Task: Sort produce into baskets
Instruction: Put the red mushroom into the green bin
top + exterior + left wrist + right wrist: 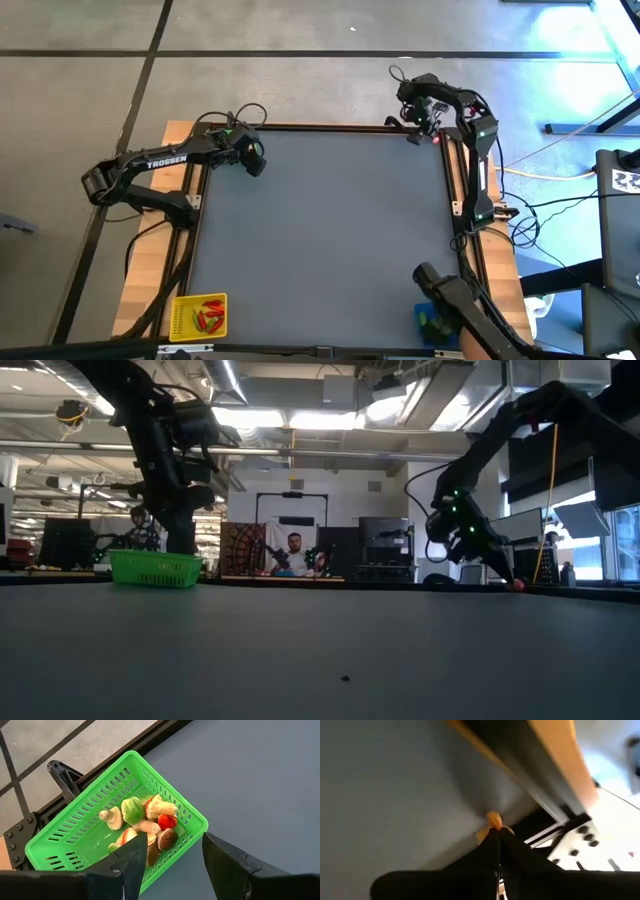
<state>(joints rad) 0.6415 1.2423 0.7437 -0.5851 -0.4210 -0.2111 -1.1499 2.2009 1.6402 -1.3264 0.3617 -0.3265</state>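
Right wrist view: small orange produce piece [493, 821] pinched in closed right gripper [499, 836]; left gripper [172, 852] partly open above green basket [60, 845].

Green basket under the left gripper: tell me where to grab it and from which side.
Take the green basket by its bare top rim, coming straight down. The walls are thin, upright mesh that open fingers can straddle, and the empty end keeps the left gripper clear of the toy produce piled at the other end.
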